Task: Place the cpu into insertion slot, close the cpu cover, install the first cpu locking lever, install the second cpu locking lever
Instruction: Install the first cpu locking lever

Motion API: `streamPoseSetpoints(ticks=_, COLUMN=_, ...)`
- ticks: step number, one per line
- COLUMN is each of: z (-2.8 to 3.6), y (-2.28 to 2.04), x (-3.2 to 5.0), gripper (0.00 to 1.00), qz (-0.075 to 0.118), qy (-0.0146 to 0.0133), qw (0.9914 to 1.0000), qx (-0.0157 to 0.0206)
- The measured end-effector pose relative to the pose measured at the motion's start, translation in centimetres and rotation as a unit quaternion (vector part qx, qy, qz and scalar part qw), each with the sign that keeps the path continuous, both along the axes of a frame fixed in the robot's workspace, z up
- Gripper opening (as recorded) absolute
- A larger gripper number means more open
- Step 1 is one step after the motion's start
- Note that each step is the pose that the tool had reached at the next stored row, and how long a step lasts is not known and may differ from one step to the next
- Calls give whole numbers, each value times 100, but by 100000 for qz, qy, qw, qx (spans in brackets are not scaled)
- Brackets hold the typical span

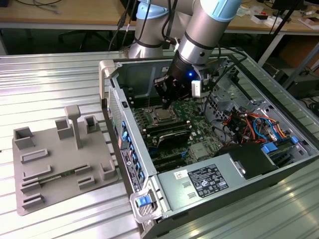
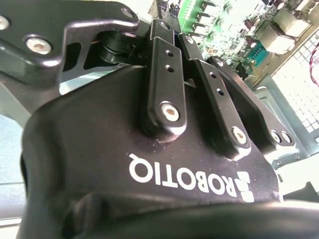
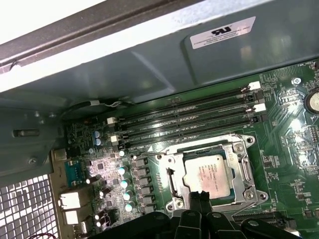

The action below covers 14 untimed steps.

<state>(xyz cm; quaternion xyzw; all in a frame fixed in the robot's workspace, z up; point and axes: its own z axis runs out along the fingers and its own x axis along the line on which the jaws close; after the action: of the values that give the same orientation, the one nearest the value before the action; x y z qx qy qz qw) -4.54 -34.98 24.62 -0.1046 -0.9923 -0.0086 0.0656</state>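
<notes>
The cpu (image 3: 207, 173) lies flat with its silver top up inside the insertion slot (image 3: 175, 185) on the green board. The cpu cover (image 3: 238, 160), a silver frame, lies down around the chip. My gripper (image 3: 200, 197) hangs just above the chip's near edge, fingers (image 3: 194, 200) pressed close together with nothing between them. In the exterior view the gripper (image 1: 165, 103) points down over the cpu (image 1: 162, 116) at the back of the open computer case. The second wrist view looks along the black gripper (image 2: 172, 32) body, both fingers side by side.
Long black memory slots (image 3: 189, 117) run beside the socket toward the case wall (image 3: 149, 64). A small heatsink (image 1: 200, 152), cable bundles (image 1: 249, 124) and a power supply (image 1: 207, 181) sit in the case. A grey fixture tray (image 1: 55, 159) lies on the exterior view's left.
</notes>
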Motion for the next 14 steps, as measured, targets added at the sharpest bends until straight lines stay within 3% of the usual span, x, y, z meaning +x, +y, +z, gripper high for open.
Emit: streamPoseSetpoints(ticks=14, z=-1, y=0, x=0, gripper=11, qz=1258, qy=-3, qw=99992, qx=192)
